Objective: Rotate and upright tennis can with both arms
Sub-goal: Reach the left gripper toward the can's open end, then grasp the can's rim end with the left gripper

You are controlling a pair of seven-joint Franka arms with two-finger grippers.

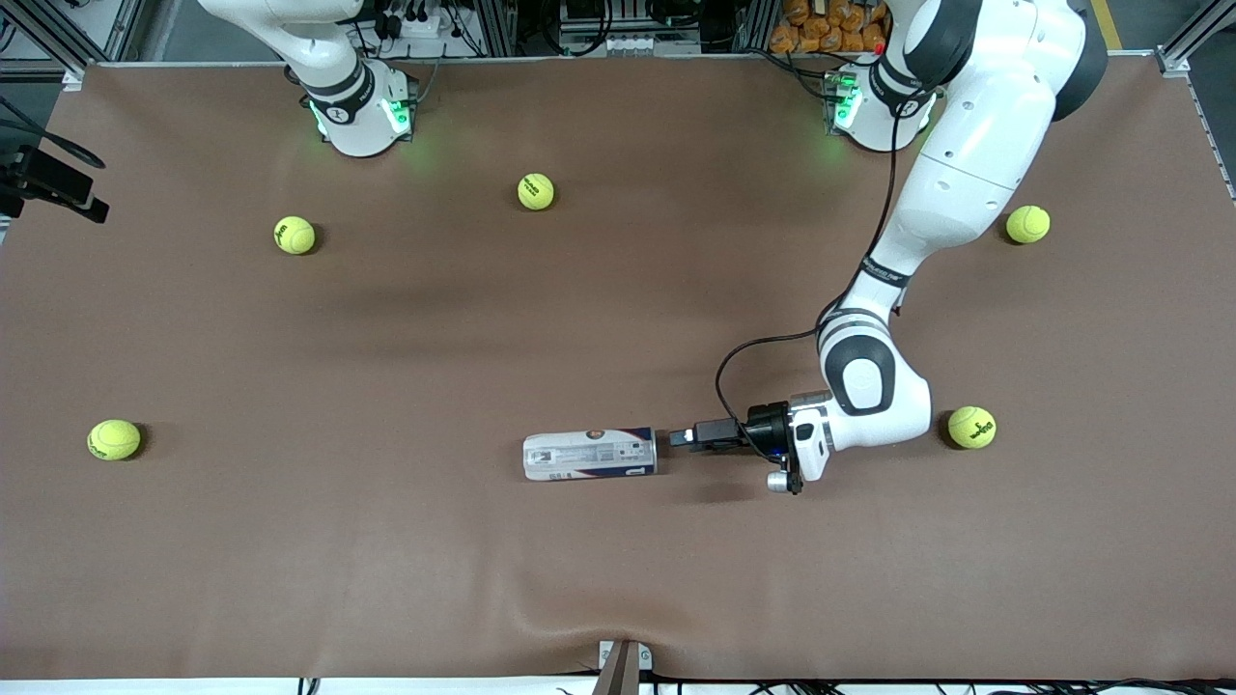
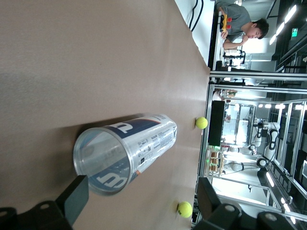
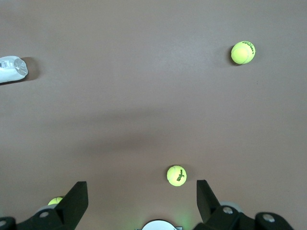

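The tennis can (image 1: 589,455) lies on its side on the brown table, a clear tube with a white and navy label. My left gripper (image 1: 679,437) is low at the can's end toward the left arm's end of the table, open, holding nothing. In the left wrist view the can (image 2: 125,151) points its round end at the camera, just ahead of the left gripper (image 2: 142,199), close to one finger (image 2: 76,196). My right gripper (image 3: 141,199) hangs open and empty high over the table near its base; the can's end (image 3: 12,68) shows far off.
Several tennis balls lie scattered: one (image 1: 971,427) close beside the left arm's elbow, one (image 1: 1027,224) farther back, others (image 1: 536,191), (image 1: 294,235), (image 1: 114,439) toward the right arm's end. The table mat wrinkles near the front edge (image 1: 541,608).
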